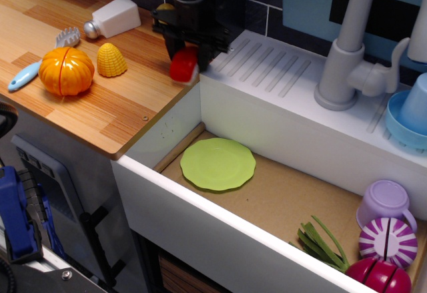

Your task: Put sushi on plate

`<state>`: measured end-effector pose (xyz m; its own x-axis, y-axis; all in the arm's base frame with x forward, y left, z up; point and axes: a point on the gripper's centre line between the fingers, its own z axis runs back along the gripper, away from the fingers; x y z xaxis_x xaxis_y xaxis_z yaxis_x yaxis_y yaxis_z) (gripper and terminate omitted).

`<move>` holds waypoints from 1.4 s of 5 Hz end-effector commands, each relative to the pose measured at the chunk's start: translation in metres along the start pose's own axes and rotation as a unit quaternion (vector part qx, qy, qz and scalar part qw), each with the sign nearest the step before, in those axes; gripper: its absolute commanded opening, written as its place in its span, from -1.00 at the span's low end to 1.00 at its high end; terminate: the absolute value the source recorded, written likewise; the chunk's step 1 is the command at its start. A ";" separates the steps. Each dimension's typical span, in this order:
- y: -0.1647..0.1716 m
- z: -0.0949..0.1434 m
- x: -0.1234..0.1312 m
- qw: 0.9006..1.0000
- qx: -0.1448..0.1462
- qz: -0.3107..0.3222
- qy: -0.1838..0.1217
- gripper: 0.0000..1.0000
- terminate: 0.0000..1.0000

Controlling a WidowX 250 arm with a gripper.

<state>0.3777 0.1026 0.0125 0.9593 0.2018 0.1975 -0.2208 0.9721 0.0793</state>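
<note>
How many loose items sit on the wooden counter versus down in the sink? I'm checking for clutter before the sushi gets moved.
Counter: 7 – sushi (in the gripper), orange toy, corn, white shaker, blue-handled utensil, yellow toy, second orange toy
Sink: 5 – plate, lilac cup, striped toy, magenta toy, green leaves
Total: 12

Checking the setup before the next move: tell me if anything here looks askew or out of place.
Nothing looks spilled or broken. The one oddity is the sushi, tipped on edge between the fingers of the hand near the counter's edge by the sink. The plate lies flat in the basin, bare.
</note>
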 end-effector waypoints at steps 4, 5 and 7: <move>-0.073 0.013 -0.057 0.996 -0.006 0.080 -0.038 -1.00 -1.00; -0.059 0.005 -0.064 0.997 -0.008 0.065 -0.038 -1.00 -1.00; -0.049 -0.010 -0.062 0.997 -0.031 0.038 -0.053 1.00 -1.00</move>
<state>0.3248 0.0429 -0.0237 0.9296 0.2295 0.2883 -0.2357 0.9717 -0.0132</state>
